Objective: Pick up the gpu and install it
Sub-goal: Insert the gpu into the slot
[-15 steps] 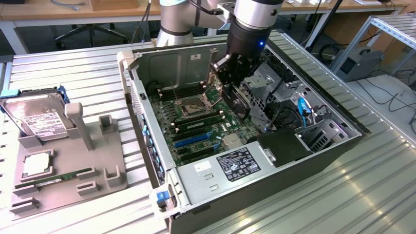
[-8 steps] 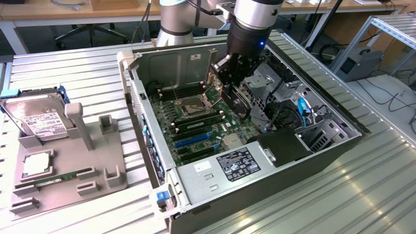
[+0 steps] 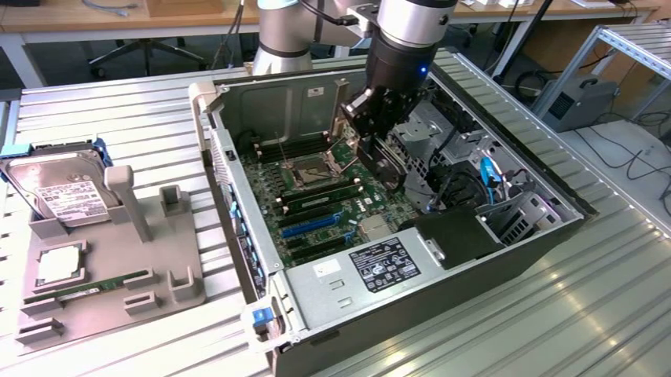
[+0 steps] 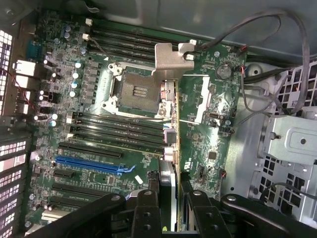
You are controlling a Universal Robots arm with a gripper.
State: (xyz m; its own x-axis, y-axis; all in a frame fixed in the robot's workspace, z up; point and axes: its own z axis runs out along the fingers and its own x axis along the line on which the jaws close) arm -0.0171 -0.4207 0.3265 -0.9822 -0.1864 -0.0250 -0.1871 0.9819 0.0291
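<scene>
The gpu (image 4: 171, 134), clamped in the pincer (image 4: 173, 201), hangs over the open case (image 3: 225, 161) on a ribbed metal table (image 3: 126, 118).

An open computer case (image 3: 346, 294) lies on a ribbed metal table (image 3: 137, 118), its green motherboard (image 3: 314, 208) showing a processor socket (image 4: 136, 89) and a long blue slot (image 4: 89, 164). On the exterior view's left, a gray holder (image 3: 105, 310) carries a hard drive (image 3: 63, 192), a square processor (image 3: 58, 267) and a narrow memory stick (image 3: 100, 285).

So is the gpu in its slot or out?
Out: the gripper holds the gpu edge-on beside the processor socket, crossways to the blue slot.
</scene>
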